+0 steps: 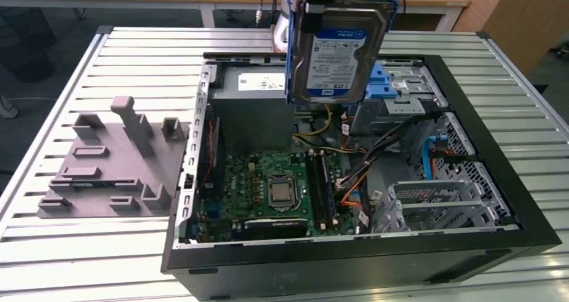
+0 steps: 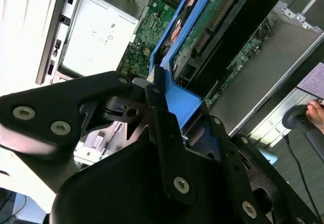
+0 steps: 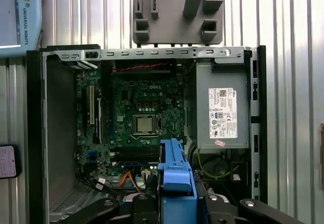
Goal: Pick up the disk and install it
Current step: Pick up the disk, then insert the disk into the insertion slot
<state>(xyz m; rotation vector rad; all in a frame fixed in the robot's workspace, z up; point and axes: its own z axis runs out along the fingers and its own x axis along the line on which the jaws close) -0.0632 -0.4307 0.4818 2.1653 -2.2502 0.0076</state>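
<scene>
Because the disk (image 1: 342, 49), a flat rectangular silver hard drive with a white-and-blue label inside a blue plastic bracket, hangs upright in the air above the open machine, everything depends on a narrow hold. The black metal gripper (image 2: 161, 100) is pinching the bracket's end, its fingers pressed against blue plastic rather than the drive's metal body. In the second wrist view the drive's green circuit side shows beyond them. Plastic may flex, so I judge the disk could twist or slip in the grasp if it meets resistance.

Just beside and below it sits the silver metal drive cage with a blue plastic latch (image 1: 400, 89). A small tilt could catch the bracket on the cage edge and jam it. A loose bundle of yellow, orange and black wires (image 1: 329, 125) lies beneath and could snag. Further down, the green motherboard (image 1: 276, 182) would take the hit from a drop. The big grey metal power supply box (image 1: 253, 99) stands close on the exterior view's left, inside the black tower computer case (image 1: 356, 265) on the slatted metal table (image 1: 80, 249).
</scene>
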